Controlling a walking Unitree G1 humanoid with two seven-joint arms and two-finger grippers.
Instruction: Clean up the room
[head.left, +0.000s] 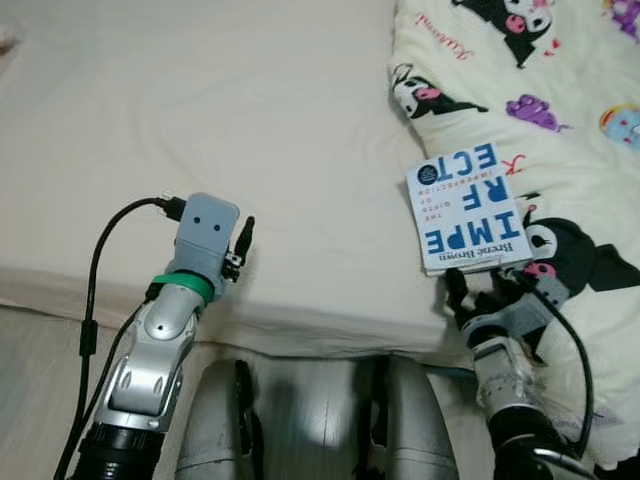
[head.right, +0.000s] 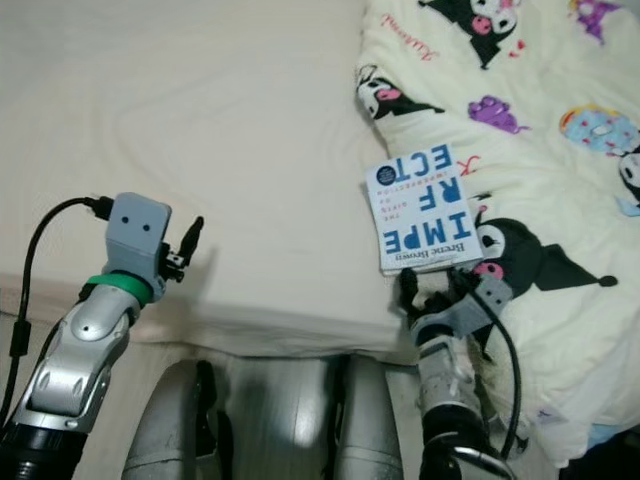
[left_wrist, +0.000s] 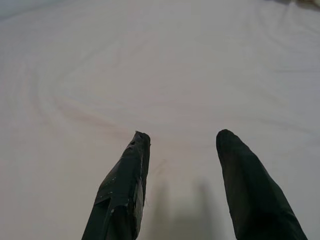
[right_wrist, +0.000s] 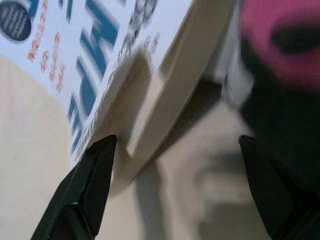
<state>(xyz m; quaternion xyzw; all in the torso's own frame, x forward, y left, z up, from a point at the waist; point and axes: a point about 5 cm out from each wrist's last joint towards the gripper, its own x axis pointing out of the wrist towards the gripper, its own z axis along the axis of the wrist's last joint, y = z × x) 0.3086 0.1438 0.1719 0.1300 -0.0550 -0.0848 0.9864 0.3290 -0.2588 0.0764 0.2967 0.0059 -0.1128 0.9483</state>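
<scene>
A white book (head.left: 468, 212) with blue lettering lies near the bed's (head.left: 250, 130) front edge, partly on the cartoon-print quilt (head.left: 560, 120). The right gripper (right_wrist: 175, 150) stands spread wide at its near corner, gripping nothing. The left gripper (left_wrist: 180, 150) hovers wide, empty, over bare sheet.

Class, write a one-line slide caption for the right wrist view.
Right hand open, its fingers astride the near edge of a white book with blue lettering, lying on the cartoon-print quilt.
</scene>
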